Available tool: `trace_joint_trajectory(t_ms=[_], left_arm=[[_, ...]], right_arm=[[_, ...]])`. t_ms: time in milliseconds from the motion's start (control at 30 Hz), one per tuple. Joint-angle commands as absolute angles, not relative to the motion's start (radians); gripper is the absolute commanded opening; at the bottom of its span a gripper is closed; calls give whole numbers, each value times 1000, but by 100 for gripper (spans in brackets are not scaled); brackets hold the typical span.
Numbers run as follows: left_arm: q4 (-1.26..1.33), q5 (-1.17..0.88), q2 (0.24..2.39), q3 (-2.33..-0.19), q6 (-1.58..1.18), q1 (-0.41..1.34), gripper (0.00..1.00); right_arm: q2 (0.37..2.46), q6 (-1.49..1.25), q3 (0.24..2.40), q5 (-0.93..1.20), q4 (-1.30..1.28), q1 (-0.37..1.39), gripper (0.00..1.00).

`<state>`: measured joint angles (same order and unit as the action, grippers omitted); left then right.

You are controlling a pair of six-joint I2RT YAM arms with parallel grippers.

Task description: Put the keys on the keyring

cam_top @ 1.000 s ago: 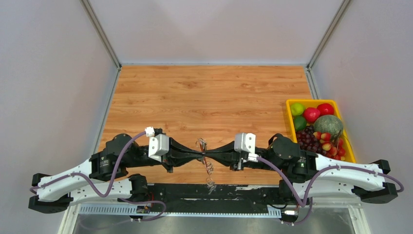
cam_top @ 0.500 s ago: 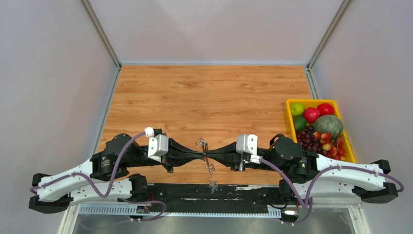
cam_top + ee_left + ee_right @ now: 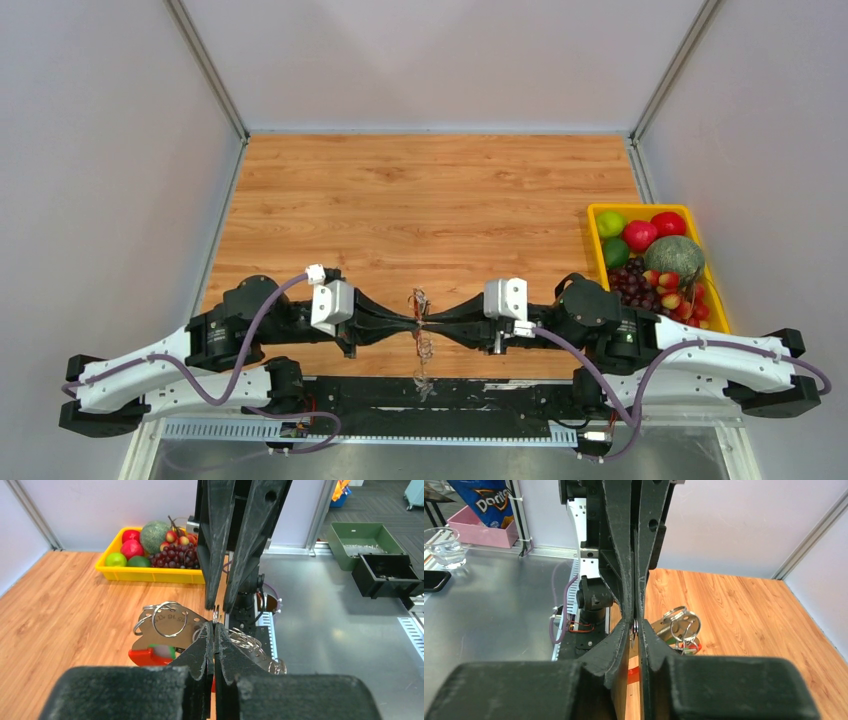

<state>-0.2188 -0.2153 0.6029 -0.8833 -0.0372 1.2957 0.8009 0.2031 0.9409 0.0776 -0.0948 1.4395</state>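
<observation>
Over the table's near edge my left gripper and right gripper meet tip to tip. Between them hangs the keyring. In the left wrist view my left gripper is shut, with a thin silver ring sticking out at its tips. Beside it hang a stamped metal tag, the red loop and coiled silver rings. In the right wrist view my right gripper is slightly open around a silver ring, with the red loop below. I cannot make out the keys in the cluster.
A yellow tray of fruit stands at the table's right edge. Past the near edge is a metal bench with a green bin and a black bin. A pink box, a glass and a phone also lie there.
Both wrists have shifted slightly. The dangling chain has swung left and hangs straighter under the meeting fingertips.
</observation>
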Motion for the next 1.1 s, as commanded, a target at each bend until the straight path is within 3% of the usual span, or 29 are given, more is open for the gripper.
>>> trace_joint_trajectory(t_ms=[0,400,667,1067], left_arm=[[-222,-204,597,-899,-14,1298,0],[-429,-195,665,-1037,11,1298,0],[-672,-169,765,-1179,83,1298,0],[-783,-188,836,-1252,164,1298,0]], right_arm=[[774,183,1019,124,-125,1443,16],[873,124,1188,33,-462,1443,32],[915,87,1221,26,-585,1445,31],[973,100,1261,29,-614,1444,33]])
